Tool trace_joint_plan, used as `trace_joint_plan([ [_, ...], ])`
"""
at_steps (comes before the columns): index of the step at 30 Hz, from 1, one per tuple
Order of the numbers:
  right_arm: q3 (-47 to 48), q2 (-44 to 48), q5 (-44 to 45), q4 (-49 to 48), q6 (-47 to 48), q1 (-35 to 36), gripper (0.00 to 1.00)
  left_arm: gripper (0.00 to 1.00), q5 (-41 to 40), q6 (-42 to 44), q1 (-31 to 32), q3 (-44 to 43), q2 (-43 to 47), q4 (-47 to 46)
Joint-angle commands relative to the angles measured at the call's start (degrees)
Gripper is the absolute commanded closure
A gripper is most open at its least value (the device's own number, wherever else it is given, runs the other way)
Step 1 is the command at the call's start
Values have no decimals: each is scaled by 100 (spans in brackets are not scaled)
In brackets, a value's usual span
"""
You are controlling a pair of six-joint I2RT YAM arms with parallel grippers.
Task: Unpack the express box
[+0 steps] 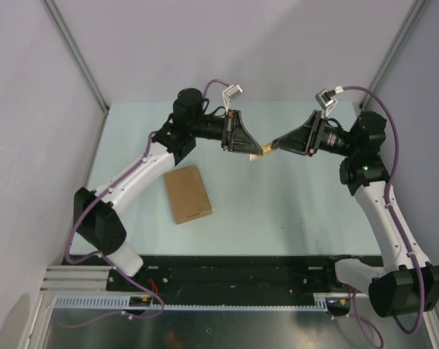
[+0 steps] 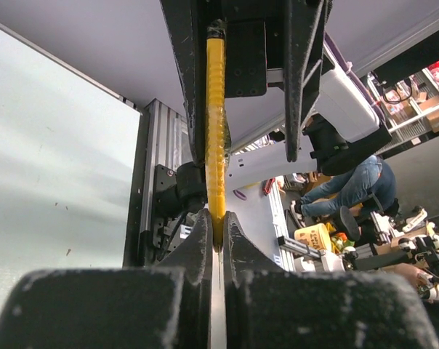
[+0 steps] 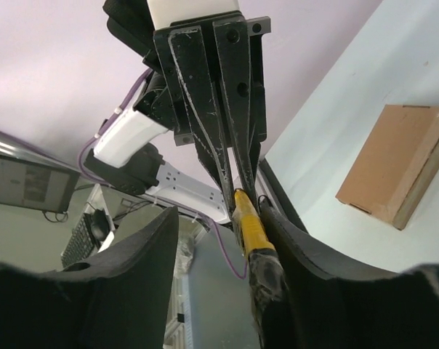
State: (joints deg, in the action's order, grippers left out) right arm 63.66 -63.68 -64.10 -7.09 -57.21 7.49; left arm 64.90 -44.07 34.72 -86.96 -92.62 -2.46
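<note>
The express box [image 1: 187, 193], a flat brown cardboard box with its lid down, lies on the table left of centre; the right wrist view shows the box [image 3: 394, 160] too. Both arms meet above the table's back middle. My left gripper [image 1: 257, 151] [image 2: 216, 218] is shut on one end of a yellow-black utility knife [image 1: 265, 150] [image 2: 216, 131]. My right gripper [image 1: 278, 142] [image 3: 219, 214] stands open around the knife's [image 3: 250, 229] other end. The handle rests against one finger, and a wide gap separates it from the other finger.
The pale green table [image 1: 292, 203] is bounded by grey walls with metal frame posts at the back corners. A black base rail [image 1: 234, 269] runs along the near edge between the arm bases.
</note>
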Motion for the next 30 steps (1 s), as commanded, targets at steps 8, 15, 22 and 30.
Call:
trace_joint_plan([
  [8, 94, -118, 37, 243, 377, 121, 59, 100, 14, -14, -9, -225, -169, -88],
  [15, 94, -92, 178, 542, 693, 95, 100, 70, 22, 92, -18, -155, -169, -88],
  [22, 103, 5, 670, 1183, 1254, -54, 100, 6, -416, 303, -553, 12, 225, -88],
  [30, 94, 163, 3251, 2729, 2591, 542, 100, 1, -3066, 277, -2301, 1978, 1438, 174],
])
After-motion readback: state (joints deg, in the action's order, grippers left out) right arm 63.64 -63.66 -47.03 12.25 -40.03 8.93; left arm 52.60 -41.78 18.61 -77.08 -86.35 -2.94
